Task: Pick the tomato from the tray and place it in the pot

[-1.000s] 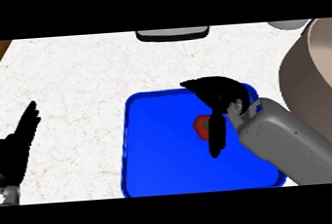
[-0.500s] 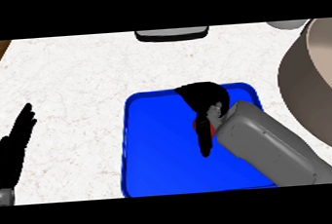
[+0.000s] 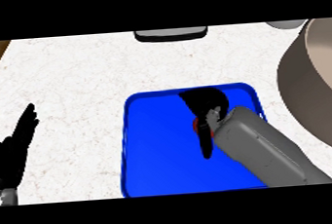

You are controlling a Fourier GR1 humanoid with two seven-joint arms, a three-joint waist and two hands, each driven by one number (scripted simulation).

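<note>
- I have my right hand (image 3: 206,105) down over the blue tray (image 3: 153,149), fingers over the tomato (image 3: 195,125), with the thumb pointing back toward me along the tray floor.
- Only a thin red sliver of the tomato shows at the hand's left side; the rest is hidden under the hand and wrist. It looks to be in the right half of the tray.
- The hand and wrist cover where the fingers meet it, so I cannot tell whether the grasp has closed. The tomato is still on the tray floor, so I count the pick as not yet confirmed.
- The pot (image 3: 318,84) stands at the right edge of my view, just beside the tray on the worktop (image 3: 73,81). I see nothing inside the part of it that shows.
- My left hand (image 3: 11,153) rests at the lower left, open with fingers straight, holding nothing and well apart from the tray.
- Left to do, as I judge it: close the fingers on the tomato if they have not closed yet, lift it clear of the tray rim, carry it right over the pot's rim, and release it inside.
- So the task is at an early stage: reach done, grasp not confirmed, lift, transfer and placing all outstanding.
</note>
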